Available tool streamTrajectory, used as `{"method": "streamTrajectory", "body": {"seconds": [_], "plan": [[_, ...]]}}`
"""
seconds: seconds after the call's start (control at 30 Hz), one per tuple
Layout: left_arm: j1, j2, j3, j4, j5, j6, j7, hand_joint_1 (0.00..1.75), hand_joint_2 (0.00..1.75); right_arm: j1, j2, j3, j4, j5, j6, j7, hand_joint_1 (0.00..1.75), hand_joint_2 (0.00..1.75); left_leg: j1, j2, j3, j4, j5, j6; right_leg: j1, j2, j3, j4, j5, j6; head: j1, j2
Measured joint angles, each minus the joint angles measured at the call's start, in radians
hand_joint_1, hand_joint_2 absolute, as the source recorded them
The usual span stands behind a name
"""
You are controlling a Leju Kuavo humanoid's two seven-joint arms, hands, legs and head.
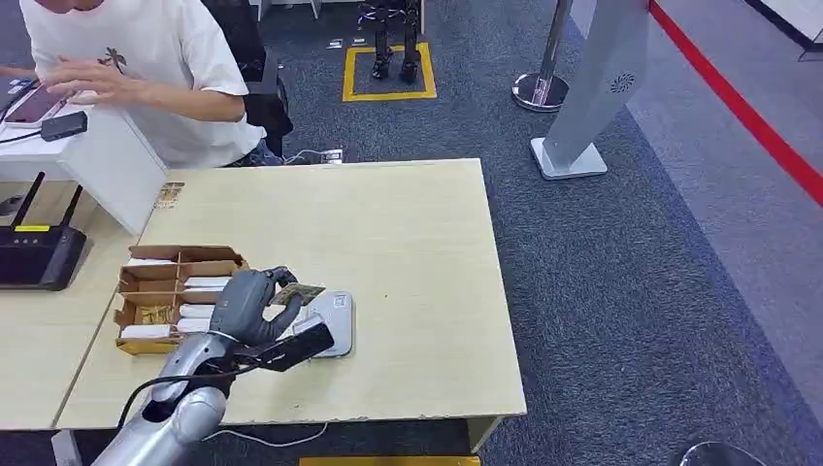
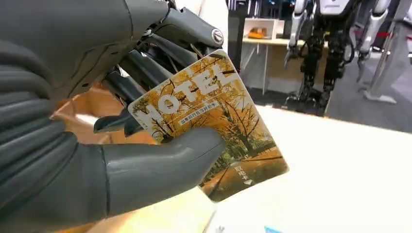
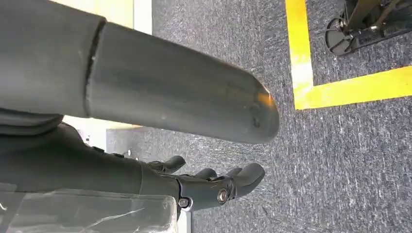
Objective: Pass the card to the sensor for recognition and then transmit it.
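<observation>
1. Right hand (image 3: 214,187): hangs above the grey carpet (image 3: 340,155); fingers slightly apart, gripping nothing.
2. Left hand (image 1: 247,303): thumb and fingers clamp the hotel key card (image 2: 214,124).
3. Card: orange autumn-tree print, white "HOTEL" lettering; held tilted over the near-left part of the table (image 1: 417,252), directly above the white card sensor (image 1: 335,316).
4. Cardboard compartment box (image 1: 160,291): just left of the hand.
5. Person (image 1: 146,68): beyond the table's far edge.

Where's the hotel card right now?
In the head view the card is pinched in the left robot hand, over the white sensor pad, just right of the cardboard box on the table's left side.
</observation>
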Motion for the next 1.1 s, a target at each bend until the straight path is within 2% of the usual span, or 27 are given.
{"method": "streamTrajectory", "body": {"seconds": [0.67,0.8,1.03,1.1], "plan": [[0.053,-0.002,0.000,0.000,-0.009,0.003,-0.003,1.75,1.75,0.000,0.000,0.000,0.000,0.002,0.000,-0.002,0.00,0.00,0.000,0.000,0.000,0.000,0.000,0.000,0.000,0.000,0.000,0.000,0.000,0.000,0.000,0.000],[0.082,-0.007,0.003,0.006,-0.031,0.032,0.008,1.75,1.75,0.000,0.000,0.000,0.000,0.002,0.000,-0.002,0.00,0.00,0.000,0.000,0.000,0.000,0.000,0.000,0.000,0.000,0.000,0.000,0.000,0.000,0.000,0.000],[0.123,-0.023,0.044,0.047,-0.063,0.047,0.022,1.75,1.75,0.000,0.000,0.000,0.000,0.015,-0.002,0.000,0.00,0.00,0.000,0.000,0.000,0.000,0.000,0.000,0.000,0.000,0.000,0.000,0.000,0.000,0.000,0.000],[0.137,-0.028,0.058,0.061,-0.089,0.073,0.043,1.75,1.75,0.000,0.000,0.000,0.000,0.016,-0.004,0.001,0.00,0.00,0.000,0.000,-0.001,0.000,0.000,0.000,0.000,0.000,0.000,0.000,0.000,0.000,0.000,0.000]]}}
